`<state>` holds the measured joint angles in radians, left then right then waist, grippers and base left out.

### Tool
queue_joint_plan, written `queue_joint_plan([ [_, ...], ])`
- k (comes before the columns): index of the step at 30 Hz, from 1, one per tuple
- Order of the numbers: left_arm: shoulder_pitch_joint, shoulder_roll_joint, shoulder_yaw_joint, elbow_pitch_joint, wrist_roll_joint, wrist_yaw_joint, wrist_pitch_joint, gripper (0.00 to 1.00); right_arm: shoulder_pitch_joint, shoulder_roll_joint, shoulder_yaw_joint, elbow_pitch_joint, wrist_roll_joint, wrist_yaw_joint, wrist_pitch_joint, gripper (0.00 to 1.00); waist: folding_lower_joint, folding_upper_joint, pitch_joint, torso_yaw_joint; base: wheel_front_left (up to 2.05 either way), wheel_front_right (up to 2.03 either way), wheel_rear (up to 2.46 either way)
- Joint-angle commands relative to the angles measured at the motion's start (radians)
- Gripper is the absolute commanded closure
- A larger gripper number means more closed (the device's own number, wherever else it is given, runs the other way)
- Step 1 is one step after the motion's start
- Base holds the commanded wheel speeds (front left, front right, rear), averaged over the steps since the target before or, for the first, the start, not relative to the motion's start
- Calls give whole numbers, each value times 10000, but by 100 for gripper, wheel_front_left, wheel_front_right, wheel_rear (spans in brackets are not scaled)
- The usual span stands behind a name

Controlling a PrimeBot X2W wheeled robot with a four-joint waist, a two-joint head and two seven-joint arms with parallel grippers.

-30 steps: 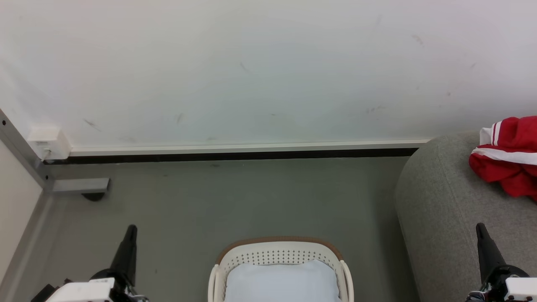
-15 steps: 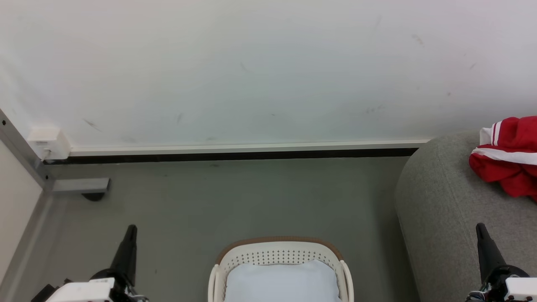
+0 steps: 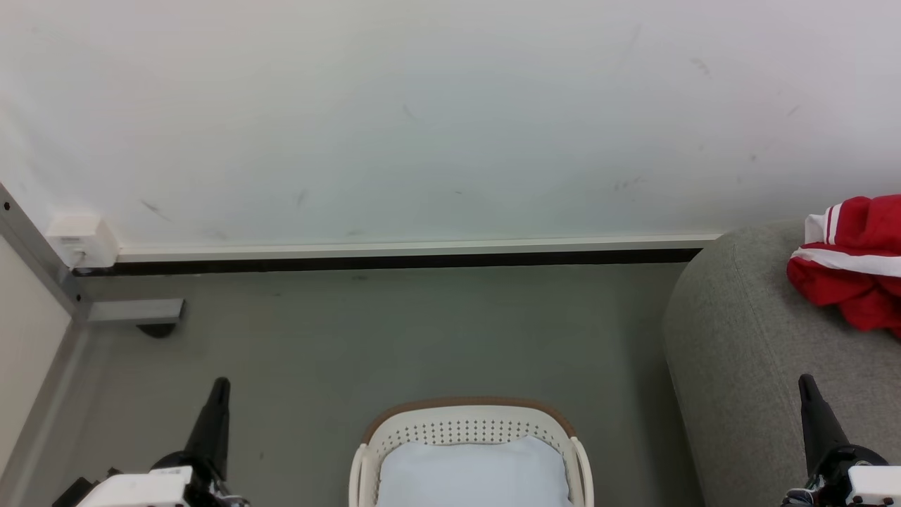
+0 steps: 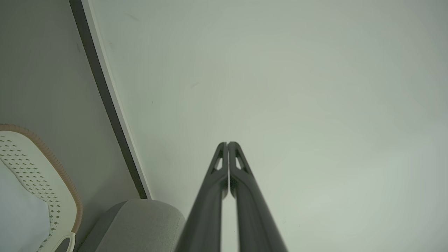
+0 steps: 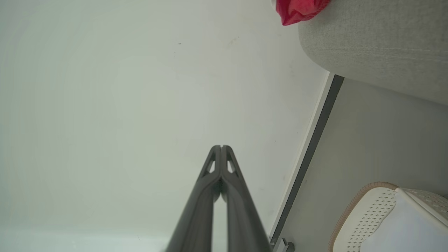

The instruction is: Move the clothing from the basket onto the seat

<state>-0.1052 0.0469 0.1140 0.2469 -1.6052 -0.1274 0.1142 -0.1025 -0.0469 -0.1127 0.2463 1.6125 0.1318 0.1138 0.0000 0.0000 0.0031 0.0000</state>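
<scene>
Jersey (image 3: 848, 260) is on the sofa (image 3: 746, 366), bunched up at the head view's right edge, well apart from the basket (image 3: 468, 421). The basket sits on the grey floor (image 3: 394, 338) between the two arms, with a pale blue-white cloth (image 3: 471, 472) in it. The sofa's rounded end is near the basket's right side, with a strip of floor between them.

Behind: white wall (image 3: 422, 127), baseboard (image 3: 408, 248) with a dark line under it. Far left: grey metal foot (image 3: 134, 310) and a small white box (image 3: 81, 238).

Left gripper (image 3: 221, 386) is clenched and empty, fingers pressed together, over the floor left of the basket. Right gripper (image 3: 804, 381) is the same, over the sofa.

Cut off:
- The jersey runs out of frame on the right, so its lettering is not visible.
- The basket's near half is below the frame.
- The cloth covers the basket's inside, so I can't tell what's under it.
- The right wrist view catches a red corner of the jersey at its top edge.
</scene>
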Motion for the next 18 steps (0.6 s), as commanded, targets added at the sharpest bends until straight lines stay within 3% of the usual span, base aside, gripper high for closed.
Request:
queue_joint_plan([
  [1,-85,62,20,-33,-142,-63,34,100,-118,-63,-41,-52,12,-21,39,100,0,0,0,0,0,0,0],
  [18,-85,62,20,-34,-143,-63,33,100,-118,-63,-41,-52,12,-21,38,100,0,0,0,0,0,0,0],
])
